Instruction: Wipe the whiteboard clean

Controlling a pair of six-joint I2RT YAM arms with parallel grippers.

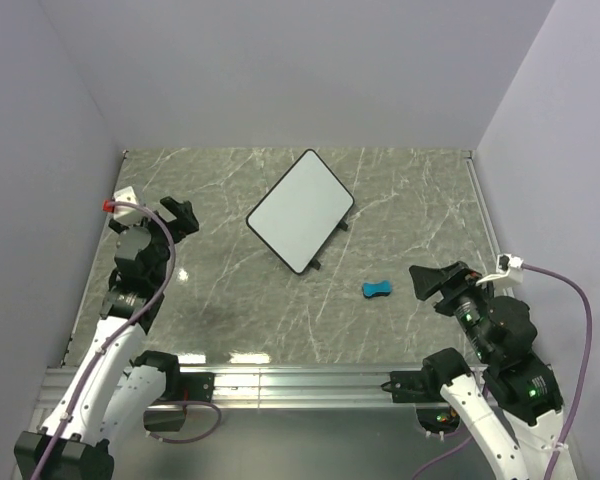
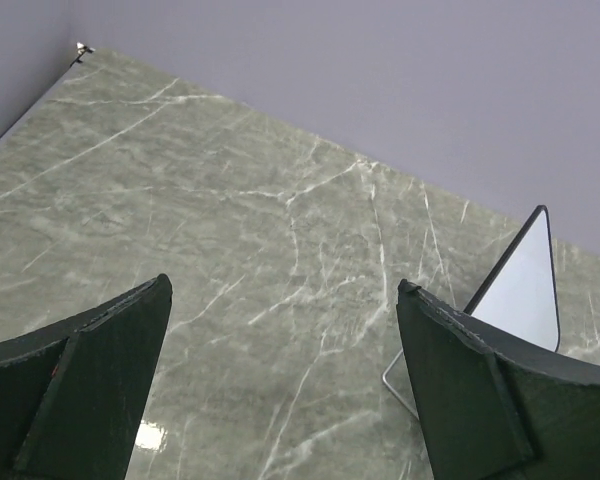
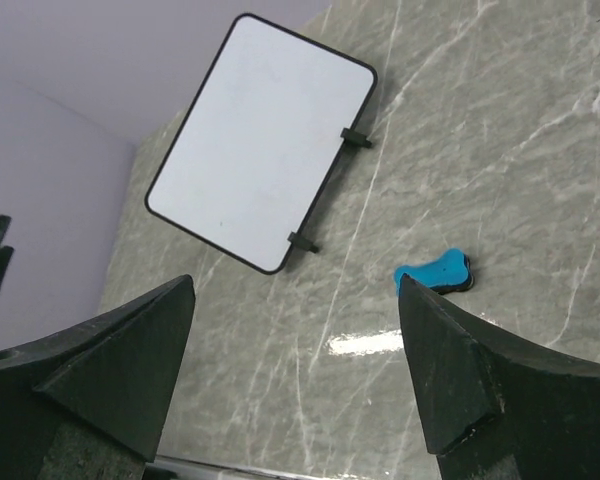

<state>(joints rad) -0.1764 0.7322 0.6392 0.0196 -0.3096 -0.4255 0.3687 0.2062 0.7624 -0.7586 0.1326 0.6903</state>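
From the left wrist, only part of the whiteboard point(image 2: 528, 288) shows. The rest sits behind one finger point(image 2: 480, 390) of the left end effector point(image 2: 285, 290). From the right wrist, that end effector is just a dark sliver left of the whiteboard, clipped by the picture's edge. The blue eraser point(image 1: 377, 290), near the whiteboard's feet, is too small from above to show detail. Whether the whiteboard bears faint marks cannot be told.

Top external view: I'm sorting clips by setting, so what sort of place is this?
Probably a robot test cell: plain walls box in a marble-patterned table, two arms sit on a rail, and a whiteboard and eraser lie out.
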